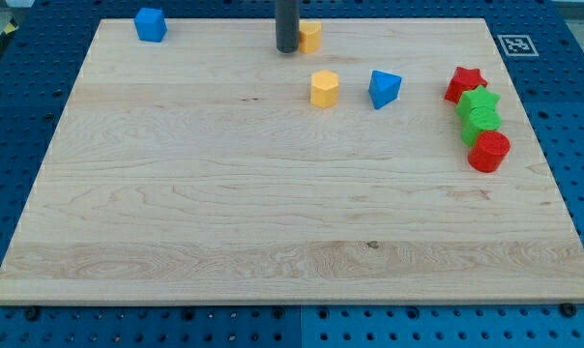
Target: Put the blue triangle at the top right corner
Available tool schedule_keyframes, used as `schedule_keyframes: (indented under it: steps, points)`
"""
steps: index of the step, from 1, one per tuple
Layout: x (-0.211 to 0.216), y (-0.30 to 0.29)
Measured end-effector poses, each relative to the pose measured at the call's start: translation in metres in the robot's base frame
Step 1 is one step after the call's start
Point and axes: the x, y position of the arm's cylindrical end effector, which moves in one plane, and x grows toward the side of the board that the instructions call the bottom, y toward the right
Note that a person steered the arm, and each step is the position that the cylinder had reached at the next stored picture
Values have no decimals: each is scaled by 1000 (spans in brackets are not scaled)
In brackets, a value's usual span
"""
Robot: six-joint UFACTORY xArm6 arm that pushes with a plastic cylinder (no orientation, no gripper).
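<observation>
Blue triangle block (385, 88) sits right of centre near the wooden board's (176, 222) top edge, while my tip (287, 49), a bare rod with no claw to open or close, touches a yellow block (311, 37) at that edge. The risk, I reckon: approaching past the yellow hexagonal block (324, 88) could nudge it into the triangle. The red star block (465, 83) crowds the right edge.

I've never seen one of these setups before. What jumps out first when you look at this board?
Brightest is the tight column at the view's right: a red star, two green blocks and a red cylinder. At the top edge, my tip sits just left of a yellow block. The blue triangle lies beside a yellow hexagon, and a blue block sits alone at top left.
</observation>
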Motion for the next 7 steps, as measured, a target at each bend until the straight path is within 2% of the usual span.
schedule_keyframes:
  steps: [1,3,4,6,7]
  points:
    - [9,-2]
    - [105,-54]
    - [127,-66]
    - [133,-65]
    - [145,-34]
